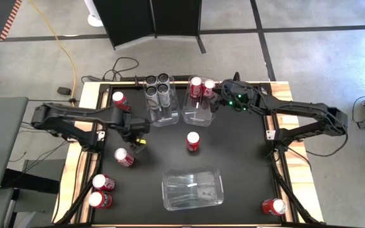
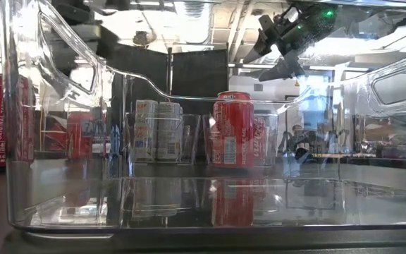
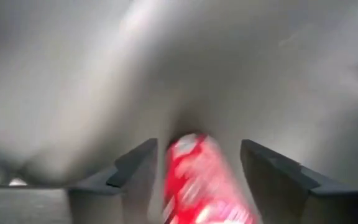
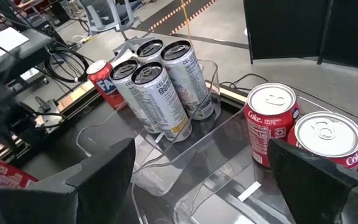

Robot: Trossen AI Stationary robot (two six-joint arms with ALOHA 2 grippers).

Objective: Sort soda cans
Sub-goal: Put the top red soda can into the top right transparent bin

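Landmark: the lone upright red can [image 1: 193, 141] standing mid-bench; places below are given from it.
Left hand [image 1: 136, 143]: on the left arm's side of the lone can, low over the dark bench [image 1: 233, 158]. The high view shows the arm's dark wrist and gripper here. The left wrist view shows a blurred red can [image 3: 197, 180] between the two dark fingers [image 3: 135, 171], with a gap on each side; whether the fingers grip it I cannot tell.
Red can by the left hand [image 1: 124, 156]: standing upright just beside that hand, nearer the front edge than the lone can.
Right hand [image 1: 219, 96]: beyond the lone can, over the far right bin [image 1: 198, 111], fingers spread wide and holding nothing. The right wrist view shows its fingers [image 4: 104, 171] apart above the clear bin wall.
Red cans in the far right bin: two upright [image 4: 271, 121] [image 4: 328, 140]; their printed sides are readable only in the right wrist view.
Silver-grey cans [image 1: 159, 85]: four upright in the far left bin [image 1: 163, 117], beyond the lone can; the right wrist view [image 4: 157, 87] shows them packed touching.
Near bin [image 1: 193, 188]: in front of the lone can, clear; the low view looks through its walls [image 2: 62, 70] at the lone can [image 2: 232, 128].
Other red cans: one beyond the left arm [image 1: 120, 99], two at the front left corner [image 1: 103, 183] [image 1: 99, 200], one at the front right corner [image 1: 274, 206].
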